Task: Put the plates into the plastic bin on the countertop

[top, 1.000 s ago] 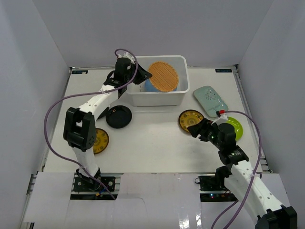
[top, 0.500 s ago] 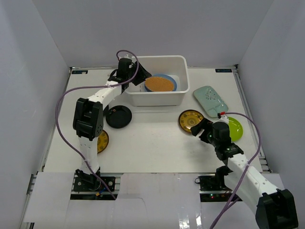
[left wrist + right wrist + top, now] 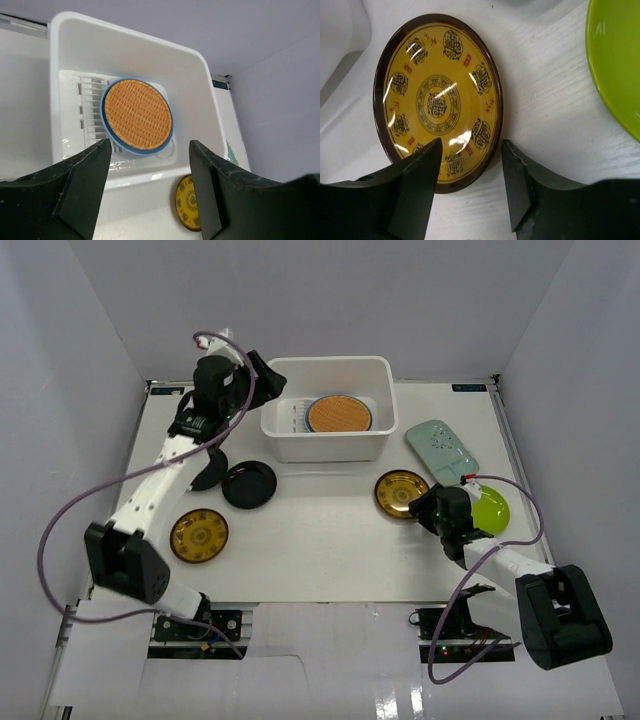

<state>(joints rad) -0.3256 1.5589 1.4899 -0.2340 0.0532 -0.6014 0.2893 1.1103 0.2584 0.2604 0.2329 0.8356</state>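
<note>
Bin (image 3: 330, 448) near empty, agape left pincer (image 3: 148, 145); right pincer (image 3: 471, 145), likewise, perhaps touches gold plate (image 3: 437, 100).

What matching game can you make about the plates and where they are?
Things:
1. woven plate
2. black plate
3. lime plate
4. oblong plate

Places:
A. on the table, just right of the bin
B. inside the bin
C. on the table, in front of the bin's left corner
D. on the table, furthest right

Pairs: 1-B, 2-C, 3-D, 4-A
</note>
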